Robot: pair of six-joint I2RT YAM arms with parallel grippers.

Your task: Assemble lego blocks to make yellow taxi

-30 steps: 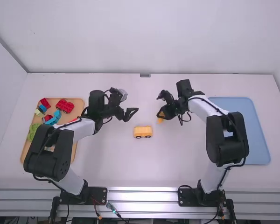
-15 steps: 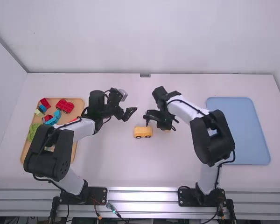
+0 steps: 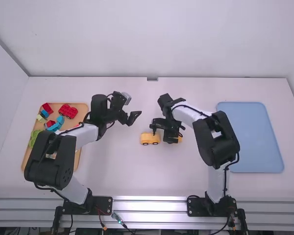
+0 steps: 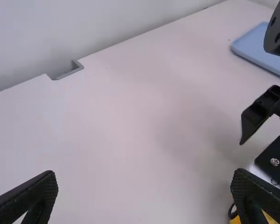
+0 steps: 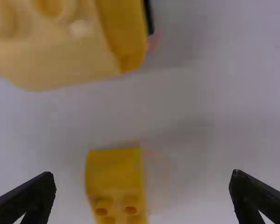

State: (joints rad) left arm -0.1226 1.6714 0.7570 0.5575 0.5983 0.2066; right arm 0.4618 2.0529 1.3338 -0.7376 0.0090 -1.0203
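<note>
In the high view, a wheeled yellow block shaped like a small car body [image 3: 150, 139] stands on the white counter [image 3: 117, 171], near its middle. The right pincer [image 3: 162, 135] is low over the counter beside it, and a smaller yellow block [image 3: 180, 139] shows partly from under that pincer, on the side toward the flat, light-blue plastic tray [image 3: 250, 132]. The left pincer [image 3: 134, 118] hangs farther up the counter, apart from both yellow blocks, with nothing in it. Partly behind the left arm lies a tan, wood-coloured tray [image 3: 83, 108] of loose blocks, among them a red wheeled block [image 3: 68, 111], a curved blue block [image 3: 54, 127] and a bumpy green block [image 3: 35, 137].

In the left wrist view, the left pincer [image 4: 144, 182] is spread wide over bare counter. Past one of its fingers, a bit of yellow shows near the right pincer; which block it belongs to cannot be told. A corner of the light-blue tray lies well beyond.

In the right wrist view, the right pincer [image 5: 142, 182] is also wide. The smaller yellow block, studs showing, sits between its fingers, touching neither. The wheeled yellow block is near it, a gap between the two.
</note>
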